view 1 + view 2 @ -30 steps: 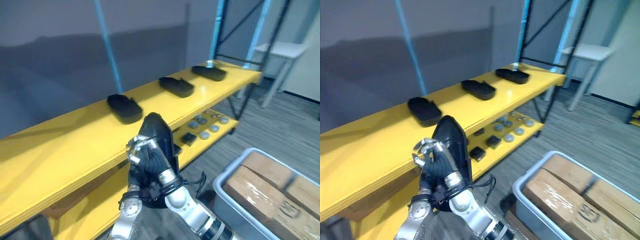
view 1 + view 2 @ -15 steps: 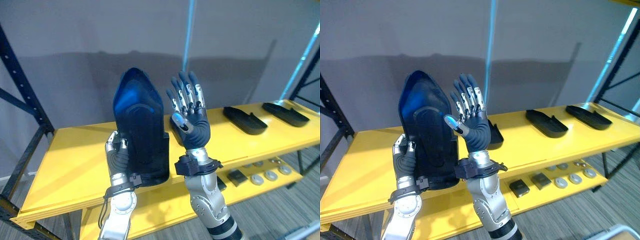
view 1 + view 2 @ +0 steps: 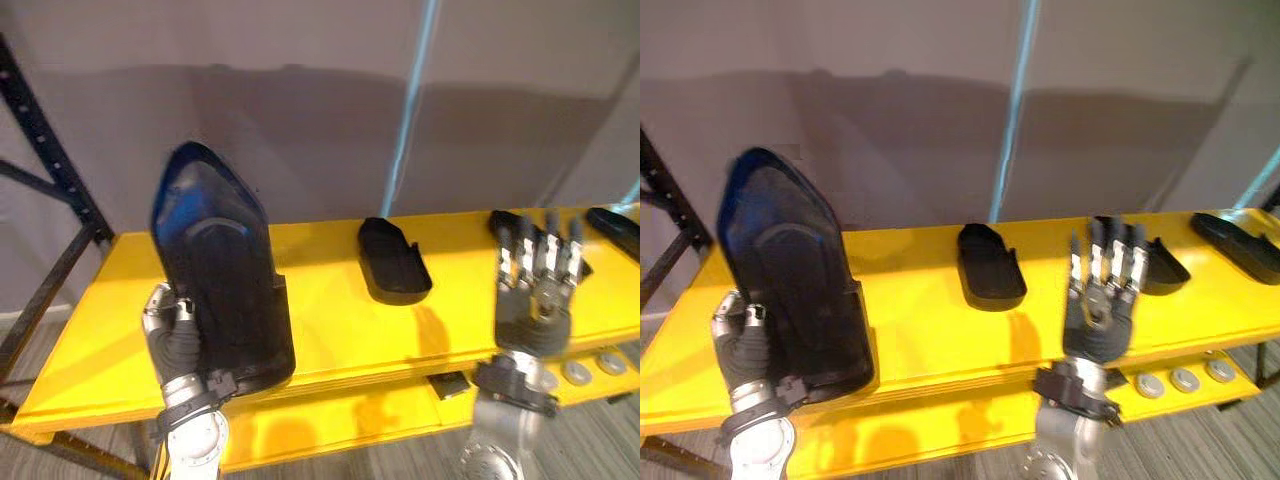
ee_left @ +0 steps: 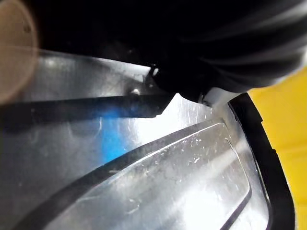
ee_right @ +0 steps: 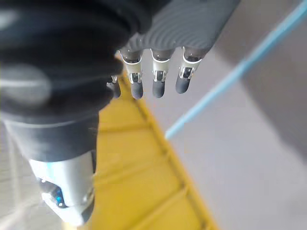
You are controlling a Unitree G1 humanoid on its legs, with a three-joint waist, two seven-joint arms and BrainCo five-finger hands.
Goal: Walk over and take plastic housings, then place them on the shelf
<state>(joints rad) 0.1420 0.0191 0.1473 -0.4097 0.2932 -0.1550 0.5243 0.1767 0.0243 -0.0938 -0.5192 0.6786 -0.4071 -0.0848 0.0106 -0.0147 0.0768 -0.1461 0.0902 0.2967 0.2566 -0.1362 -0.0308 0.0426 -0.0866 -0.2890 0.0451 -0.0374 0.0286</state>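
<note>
Yellow shelf (image 3: 330, 325) runs across the middle. At lower left, the left hand (image 3: 172, 342) grips a big dark plastic housing (image 3: 220, 280), held upright. At lower right, the right hand (image 3: 535, 300) has straight, spread fingers. A second housing (image 3: 392, 262) lies flat on the shelf, at the centre.

A plain grey wall (image 3: 300, 110) stands behind a yellow shelf (image 3: 330, 330), darker along its lower part. A thin pale-blue strip (image 3: 408, 130) runs up the wall from the shelf's back edge. At the shelf's left end rises a black perforated upright (image 3: 40, 150) with a slanting brace. A lower yellow shelf (image 3: 330, 425) sits beneath, above grey floor (image 3: 1200, 445).
</note>
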